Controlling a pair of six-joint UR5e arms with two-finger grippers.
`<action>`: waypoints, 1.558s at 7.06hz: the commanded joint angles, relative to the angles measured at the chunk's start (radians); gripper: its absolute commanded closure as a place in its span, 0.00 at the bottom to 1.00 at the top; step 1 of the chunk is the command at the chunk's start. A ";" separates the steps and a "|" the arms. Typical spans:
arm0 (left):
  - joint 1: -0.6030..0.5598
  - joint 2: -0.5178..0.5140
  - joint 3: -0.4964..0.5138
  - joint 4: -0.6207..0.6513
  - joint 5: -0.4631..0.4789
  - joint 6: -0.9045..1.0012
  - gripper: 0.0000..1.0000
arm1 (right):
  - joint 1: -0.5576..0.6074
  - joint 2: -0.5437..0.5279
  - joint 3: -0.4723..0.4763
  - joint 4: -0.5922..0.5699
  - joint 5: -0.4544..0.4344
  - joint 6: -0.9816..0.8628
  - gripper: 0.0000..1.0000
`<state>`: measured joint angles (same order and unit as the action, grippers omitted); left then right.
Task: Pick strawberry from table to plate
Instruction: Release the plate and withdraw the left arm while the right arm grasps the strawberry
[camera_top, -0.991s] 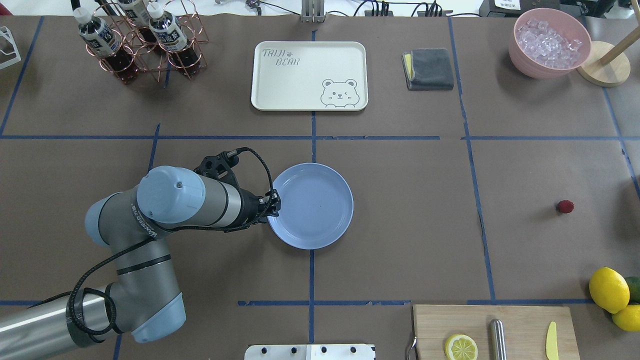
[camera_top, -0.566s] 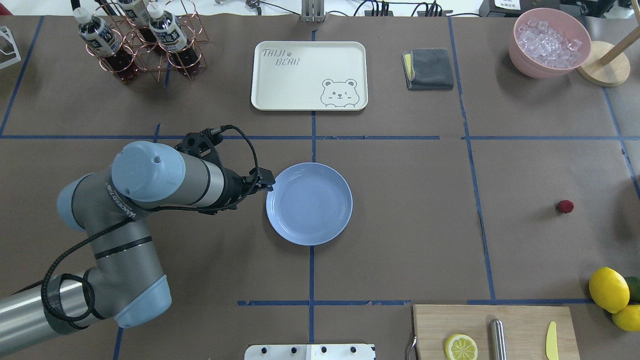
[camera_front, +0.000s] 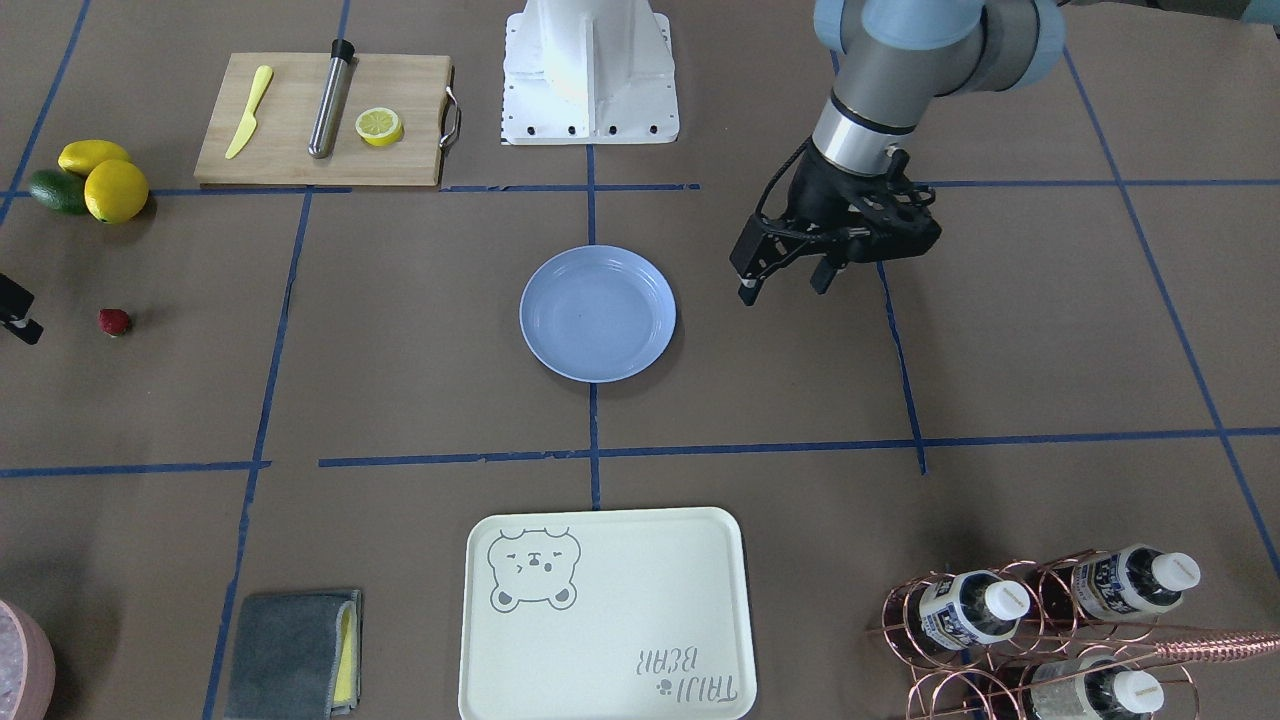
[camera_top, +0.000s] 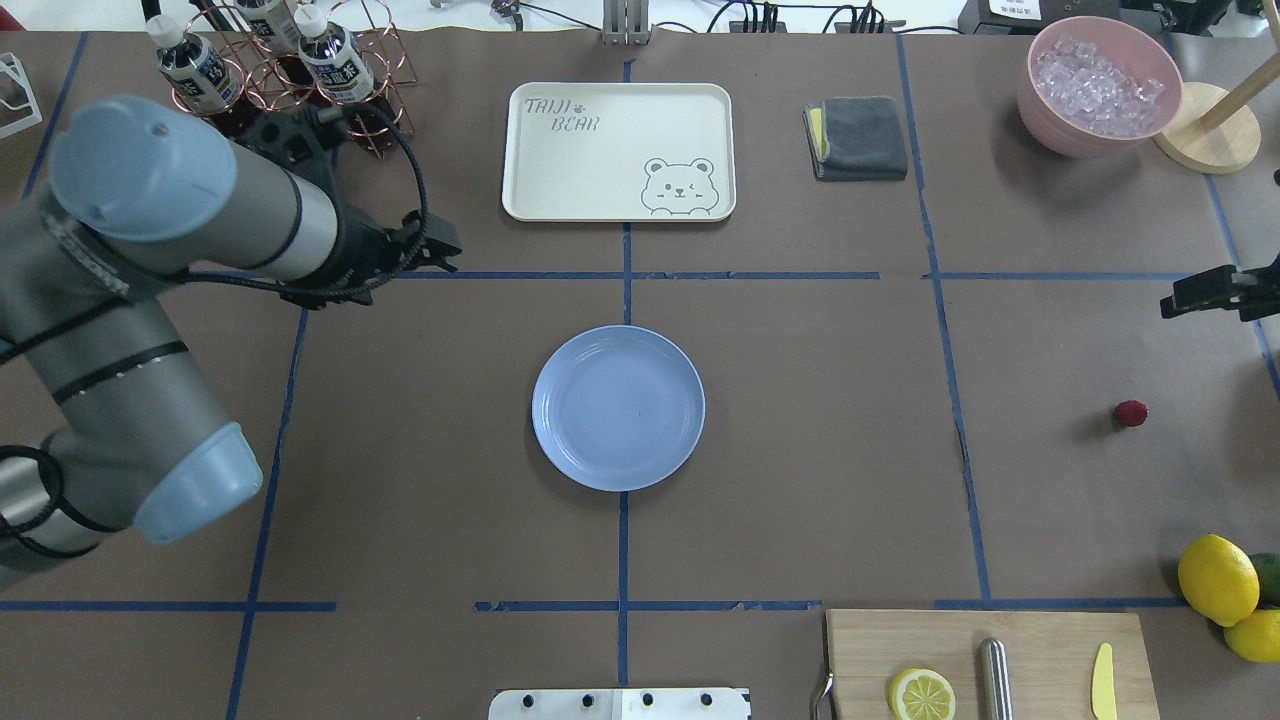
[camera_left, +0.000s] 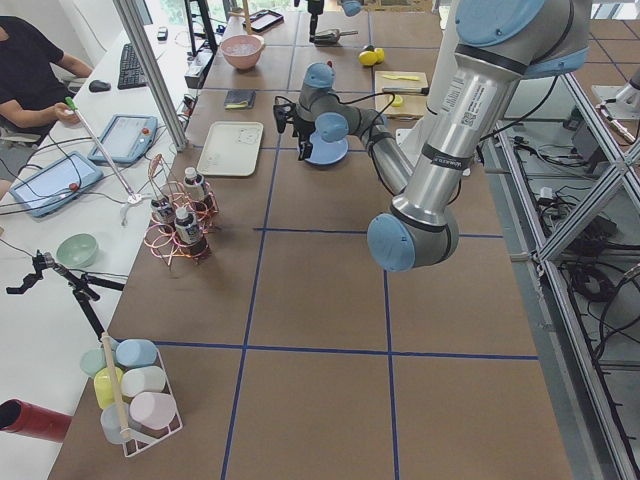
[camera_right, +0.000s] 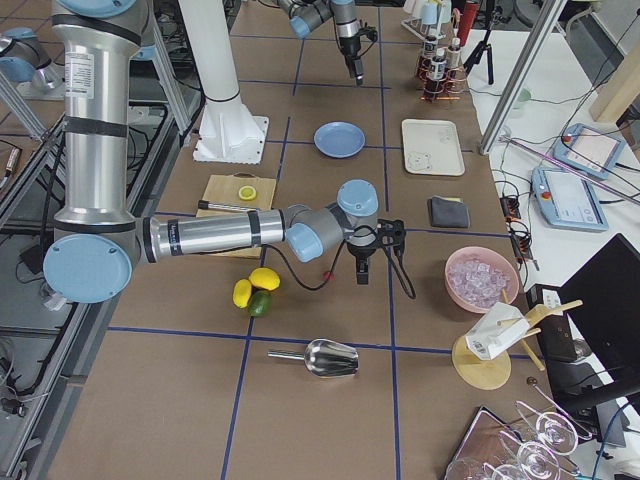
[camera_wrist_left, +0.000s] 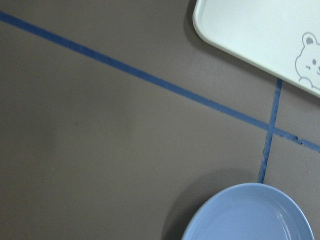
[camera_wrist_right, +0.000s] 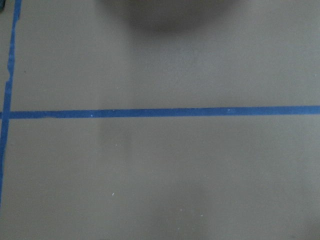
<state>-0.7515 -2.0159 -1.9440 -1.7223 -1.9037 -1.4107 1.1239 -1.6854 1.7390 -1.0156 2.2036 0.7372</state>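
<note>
Here, the cutting board (camera_top: 1040, 650) lies at the near edge of the table (camera_top: 800, 450), with the lemons (camera_top: 1217, 578) just beside it. Farther in, the strawberry (camera_top: 1131, 413) rests on the table at the robot's right, well apart from the plate (camera_top: 618, 408) at the centre. Bare table crossed by a blue tape line separates them. The right gripper (camera_top: 1175, 300) hovers near the strawberry, just beyond it; its fingers are apart. The left arm is raised and bent. The left gripper (camera_front: 782, 290) hangs beyond the plate, fingers spread, gripping nothing. The bear tray (camera_top: 618, 150) and bottle rack (camera_top: 300, 90) stand farthest.
</note>
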 joint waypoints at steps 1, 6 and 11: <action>-0.090 0.012 -0.042 0.069 -0.026 0.148 0.00 | -0.108 -0.045 -0.004 0.074 -0.045 0.057 0.00; -0.111 0.035 -0.039 0.069 -0.028 0.182 0.00 | -0.207 -0.025 -0.058 0.075 -0.077 0.060 0.01; -0.111 0.036 -0.038 0.067 -0.028 0.182 0.00 | -0.210 -0.026 -0.061 0.069 -0.078 0.060 1.00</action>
<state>-0.8620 -1.9805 -1.9815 -1.6540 -1.9313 -1.2291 0.9153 -1.7119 1.6786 -0.9418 2.1291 0.7988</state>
